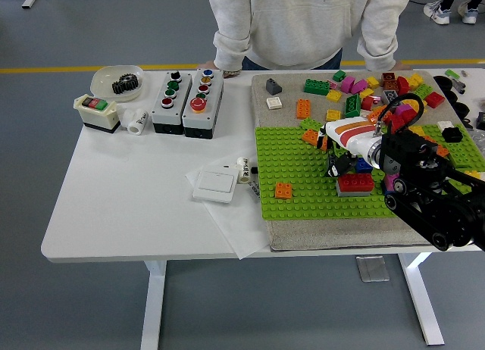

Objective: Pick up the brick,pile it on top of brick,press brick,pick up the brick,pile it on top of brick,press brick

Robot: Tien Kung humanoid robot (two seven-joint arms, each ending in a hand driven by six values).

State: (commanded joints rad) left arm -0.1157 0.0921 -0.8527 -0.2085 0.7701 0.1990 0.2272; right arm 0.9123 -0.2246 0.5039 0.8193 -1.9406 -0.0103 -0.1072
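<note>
Where the robot hand point(338, 154) covers the red brick point(355, 183), contact seems unclear.

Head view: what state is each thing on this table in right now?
Right hand: over the green baseplate, fingers' grip unclear.
Red brick: seated on a grey brick.
Small orange brick: alone on the baseplate.
Loose bricks: scattered behind.
Person: standing at far edge.

My right hand point(342, 142) reaches in from the right of the frame over the green baseplate point(292, 164), black fingers point(336, 167) hanging just left of the red brick point(355, 182). An orange brick point(283, 189) sits lower left.
</note>
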